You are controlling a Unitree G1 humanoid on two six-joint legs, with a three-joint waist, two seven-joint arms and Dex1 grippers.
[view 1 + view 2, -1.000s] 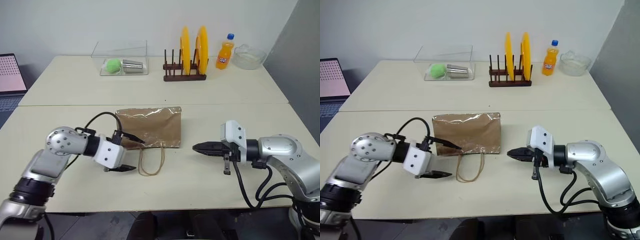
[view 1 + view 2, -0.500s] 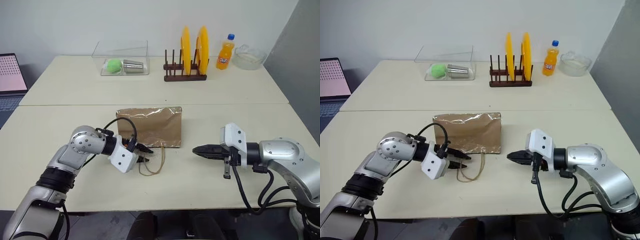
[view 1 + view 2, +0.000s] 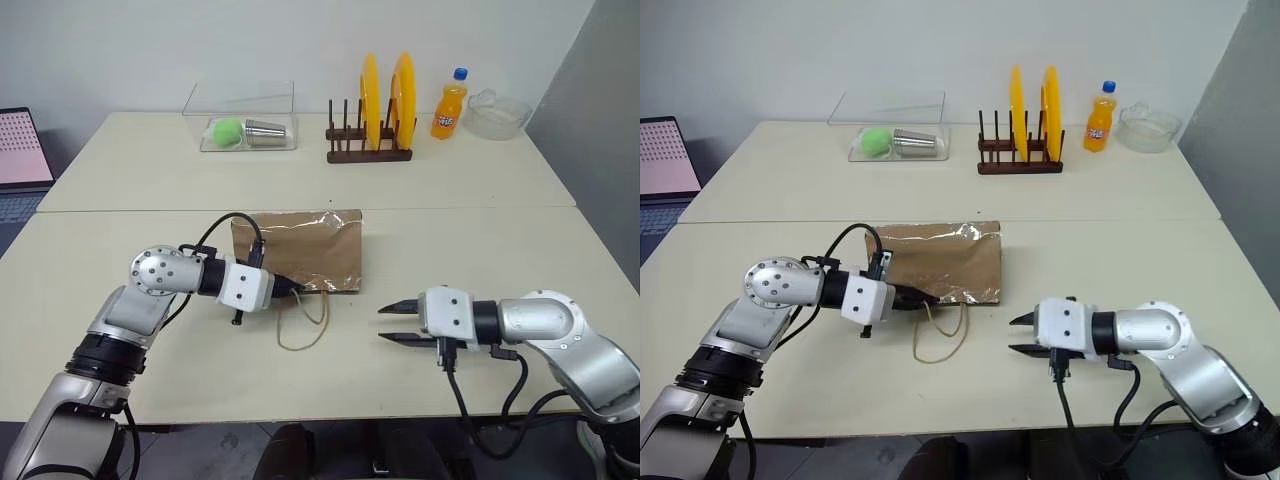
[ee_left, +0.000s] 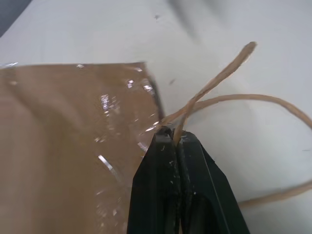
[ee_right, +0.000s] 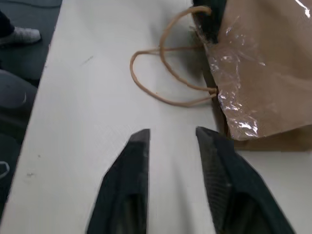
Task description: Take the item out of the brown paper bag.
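Bag [image 3: 298, 249] lay flat on the near table [image 3: 420, 380], its open edge and two looped handles [image 3: 303, 325] toward you, and everything below is placed from that brown paper bag. Your left gripper [image 4: 171, 141] sat at the bag's near edge, toward its left corner, with both black fingers pressed together on one of the thin twisted-paper handles; in the left wrist view the strand ran straight up out of the fingertips [image 4: 163, 146] while the second loop curved away over the tabletop. Your right gripper [image 3: 392, 323] hovered to the right of the bag and a little nearer you, apart from it, pointing back toward it with its two fingers [image 5: 131, 170] parted by a clear gap and nothing between them. In the right wrist view the handles lay just beyond those fingertips and the bag's creased, shiny side was off to one side. You could not see the item anywhere outside the bag, and the bag's mouth showed nothing of its inside. Beyond the bag, on the far table, stood a wooden plate rack [image 3: 369, 152] with two yellow plates [image 3: 371, 101], an orange soda bottle [image 3: 450, 105] and a glass bowl [image 3: 496, 113] to its right, and a clear box [image 3: 241, 118] holding a green ball [image 3: 227, 131] and a metal cup [image 3: 264, 131] to its left.
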